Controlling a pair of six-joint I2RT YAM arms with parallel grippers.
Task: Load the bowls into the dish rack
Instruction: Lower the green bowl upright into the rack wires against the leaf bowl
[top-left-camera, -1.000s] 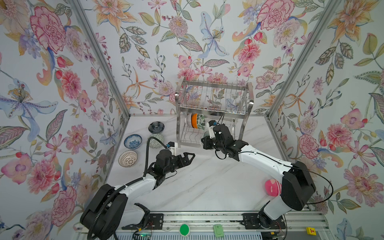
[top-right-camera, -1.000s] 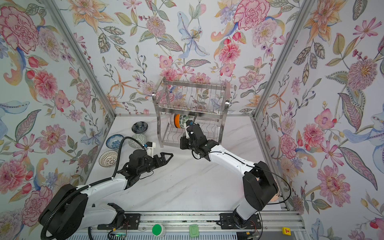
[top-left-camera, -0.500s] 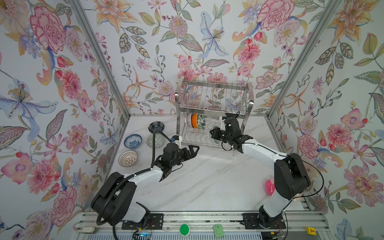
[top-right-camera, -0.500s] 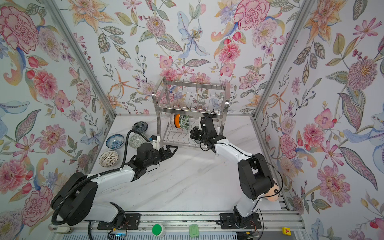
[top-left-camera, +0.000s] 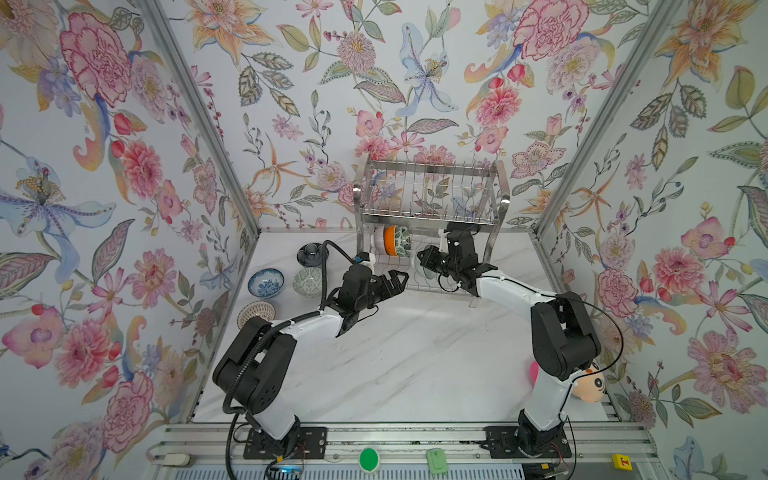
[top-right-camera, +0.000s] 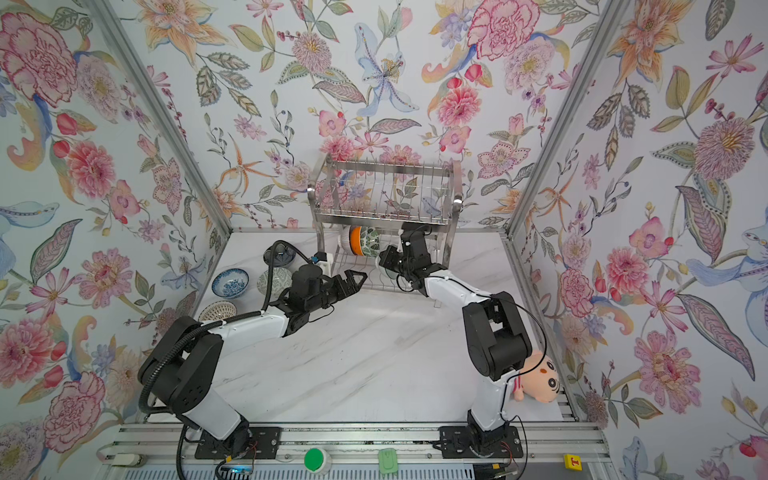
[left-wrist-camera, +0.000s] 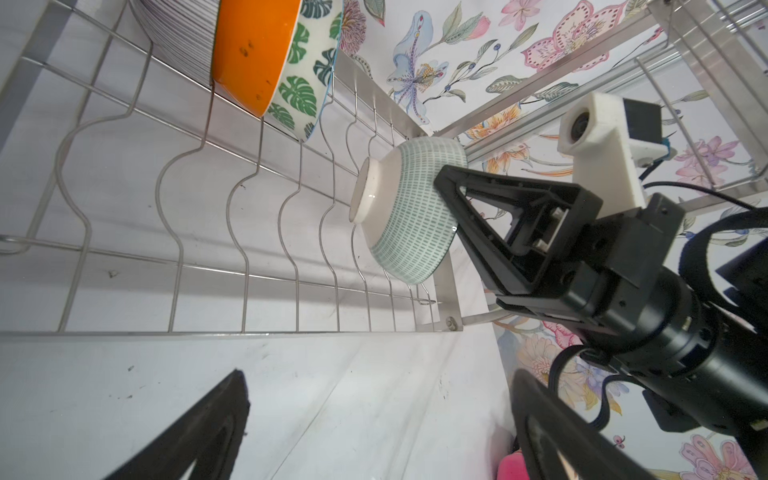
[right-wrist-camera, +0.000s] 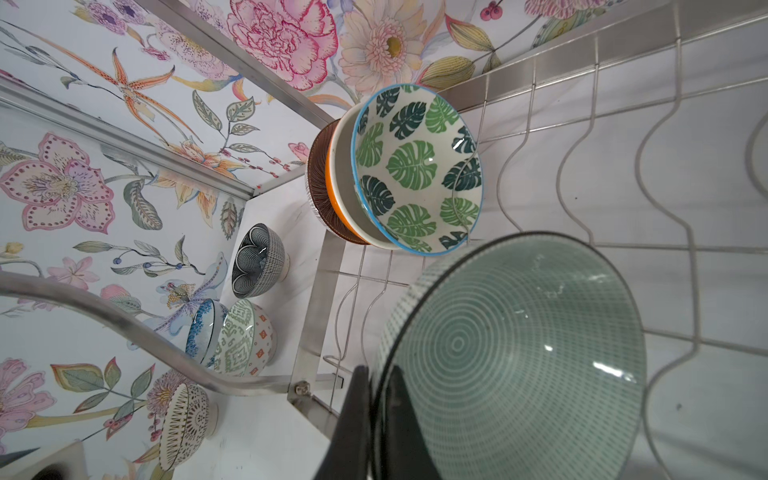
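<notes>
Your right claw (right-wrist-camera: 377, 374) is pinched narrow on the rim of a pale green dashed bowl (left-wrist-camera: 411, 216). It holds the bowl on edge over the lower shelf of the dish rack (top-left-camera: 432, 218), with the bowl's foot turned toward the rack's left end. You cannot tell whether the bowl touches the shelf wires. At the left end of that same shelf three bowls stand on edge, nested together: a striped bowl (right-wrist-camera: 318, 183), a white-and-orange bowl (right-wrist-camera: 341, 178) and a green leaf bowl (right-wrist-camera: 415, 170), apart from the one you hold. Your left claw (top-left-camera: 395, 279) is spread wide and holds nothing, above the bench (top-left-camera: 395, 365) close to the rack's front left leg. Four more bowls sit upright by the bench's left edge, toward its far left corner. The dark navy bowl (top-left-camera: 307, 255) is nearest the far edge, the blue-white floral bowl (top-left-camera: 266, 282) and grey-green patterned bowl (top-left-camera: 305, 280) are side by side, and the tan lattice bowl (top-left-camera: 256, 311) is nearest you. A plush toy (top-left-camera: 592, 386) lies at the near right corner, partly behind the right arm.
</notes>
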